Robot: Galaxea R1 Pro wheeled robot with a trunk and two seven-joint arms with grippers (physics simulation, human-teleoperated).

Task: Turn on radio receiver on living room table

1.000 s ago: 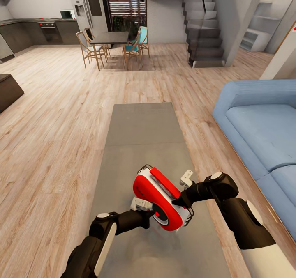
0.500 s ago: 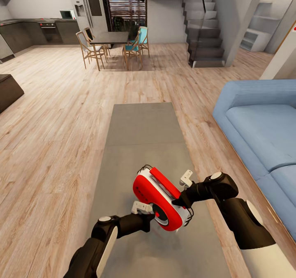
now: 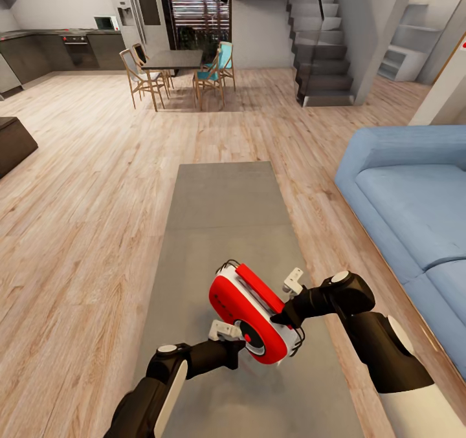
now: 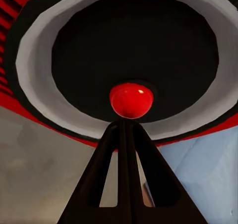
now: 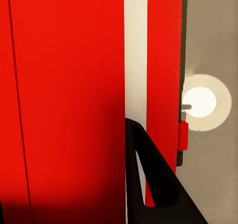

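Observation:
The radio receiver [image 3: 249,308], red-fronted with a white body, hangs tilted just above the near part of the grey coffee table [image 3: 220,218]. My right gripper [image 3: 280,318] is shut on its right side; in the right wrist view one black finger [image 5: 148,184] lies along the radio's red and white casing [image 5: 64,85]. My left gripper [image 3: 242,343] is shut, and its joined tips [image 4: 125,125] touch the small red knob [image 4: 131,100] at the centre of the round black dial [image 4: 134,55].
A light blue sofa [image 3: 414,198] runs along the table's right side. Wood plank floor lies to the left, with a dark low cabinet [image 3: 13,143] at the far left. The dining table with chairs [image 3: 173,59] and the stairs [image 3: 323,50] stand far behind.
My left arm has shifted slightly toward the near edge, and its tips have moved only slightly at the dial, near the red knob. The radio and the right gripper have stayed put.

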